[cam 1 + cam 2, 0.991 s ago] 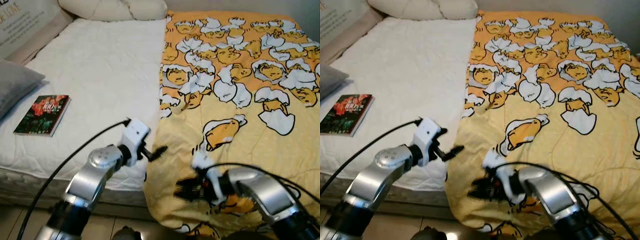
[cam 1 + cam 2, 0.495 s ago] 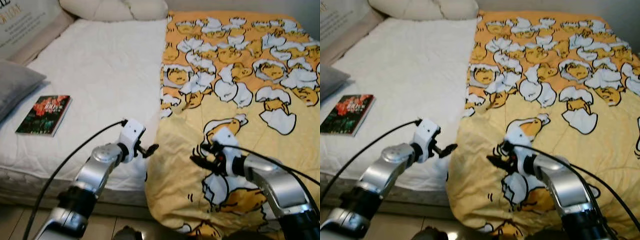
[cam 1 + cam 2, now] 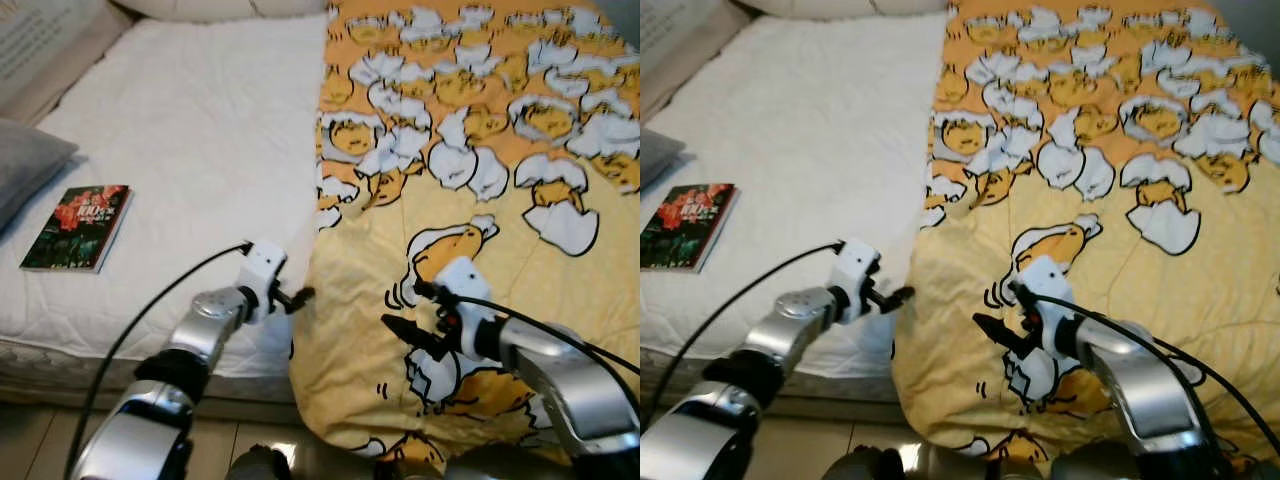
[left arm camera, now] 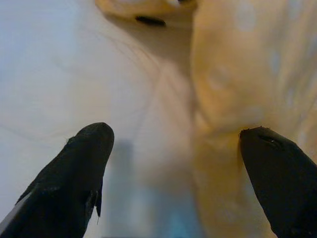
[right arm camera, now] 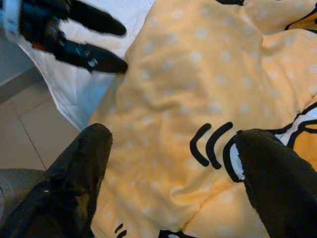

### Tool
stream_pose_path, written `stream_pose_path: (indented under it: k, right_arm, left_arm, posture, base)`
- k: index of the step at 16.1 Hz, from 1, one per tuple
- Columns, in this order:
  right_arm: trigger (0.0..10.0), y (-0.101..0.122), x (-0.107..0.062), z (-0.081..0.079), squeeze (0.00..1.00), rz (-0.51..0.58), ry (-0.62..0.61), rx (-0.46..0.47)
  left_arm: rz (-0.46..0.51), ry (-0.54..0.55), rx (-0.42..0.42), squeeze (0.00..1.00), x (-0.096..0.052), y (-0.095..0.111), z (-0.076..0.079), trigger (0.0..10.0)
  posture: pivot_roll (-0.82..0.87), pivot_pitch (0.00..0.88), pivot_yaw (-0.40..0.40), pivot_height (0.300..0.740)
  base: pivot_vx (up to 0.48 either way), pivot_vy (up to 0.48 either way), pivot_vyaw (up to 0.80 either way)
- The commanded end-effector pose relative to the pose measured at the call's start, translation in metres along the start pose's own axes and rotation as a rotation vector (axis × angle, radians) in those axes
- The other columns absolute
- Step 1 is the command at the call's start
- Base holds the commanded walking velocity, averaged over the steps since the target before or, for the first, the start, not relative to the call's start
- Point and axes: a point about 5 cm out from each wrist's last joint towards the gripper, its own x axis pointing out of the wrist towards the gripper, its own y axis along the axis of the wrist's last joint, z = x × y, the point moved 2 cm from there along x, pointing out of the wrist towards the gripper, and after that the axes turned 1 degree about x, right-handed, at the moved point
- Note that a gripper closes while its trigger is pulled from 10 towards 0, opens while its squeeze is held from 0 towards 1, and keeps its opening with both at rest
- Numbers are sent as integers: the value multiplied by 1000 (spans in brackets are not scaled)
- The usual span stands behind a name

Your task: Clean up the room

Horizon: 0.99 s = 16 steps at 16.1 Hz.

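Observation:
A yellow duvet (image 3: 470, 150) printed with cartoon eggs covers the right half of the bed and hangs over its front edge. The left half is bare white sheet (image 3: 200, 130). My left gripper (image 3: 300, 296) is open at the front of the bed, right at the duvet's left edge; in the left wrist view its fingers (image 4: 84, 163) straddle the line where sheet meets duvet. Just above the duvet's front part, my right gripper (image 3: 400, 310) is also open, holding nothing. Its wrist view shows yellow cloth (image 5: 168, 89) between its fingers (image 5: 84, 163), with the left gripper (image 5: 94, 44) beyond.
A book (image 3: 77, 227) with a dark red cover lies on the sheet at the left, beside a grey pillow (image 3: 25, 170). White pillows (image 3: 200, 5) sit at the head of the bed. Tiled floor (image 3: 30, 440) runs along the bed's front.
My right gripper moved from near the duvet's front edge to further in over the duvet. The left gripper drew closer to the duvet's edge. The camera has tilted down a little.

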Motion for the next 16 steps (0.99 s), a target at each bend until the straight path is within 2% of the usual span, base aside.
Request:
stream_pose_path:
  k: [1, 4, 6, 8, 9, 10, 16]
  right_arm:
    - [10000, 0, -6, -4, 27, 2, 20, 12]
    - [10000, -3, -14, -8, 0, -2, 40, 18]
    - [10000, -4, -16, -8, 0, -5, 42, 22]
    - [10000, -4, -16, -8, 0, -9, 43, 19]
    - [10000, -3, -16, -8, 0, -9, 42, 17]
    - [10000, -3, -16, -7, 0, -8, 42, 16]
    - [10000, -4, -20, -11, 0, -30, 101, -38]
  left_arm:
    - [36, -27, -41, 0, 1, 3, 0, 10000]
    - [155, -101, -181, 0, 5, 16, 8, 10000]
    - [142, -149, -168, 0, 5, 11, 13, 10000]
    - [73, -157, -125, 0, 5, -2, 16, 10000]
    - [43, -107, -98, 0, 5, -8, 12, 3804]
    - [43, -70, -112, 0, 4, -9, 8, 0]
    - [46, -120, -93, 0, 5, -11, 14, 0]
  posture:
    - [-102, 202, 96, 740]
    - [-105, 198, 106, 740]
    - [-104, 196, 110, 740]
    - [-105, 193, 110, 740]
    - [-106, 192, 109, 740]
    - [-107, 191, 108, 740]
    - [-108, 172, 106, 740]
  base:
    - [0, 0, 0]
    - [0, 0, 0]
    - [0, 0, 0]
    - [0, 0, 0]
    - [0, 0, 0]
    - [0, 0, 0]
    - [0, 0, 0]
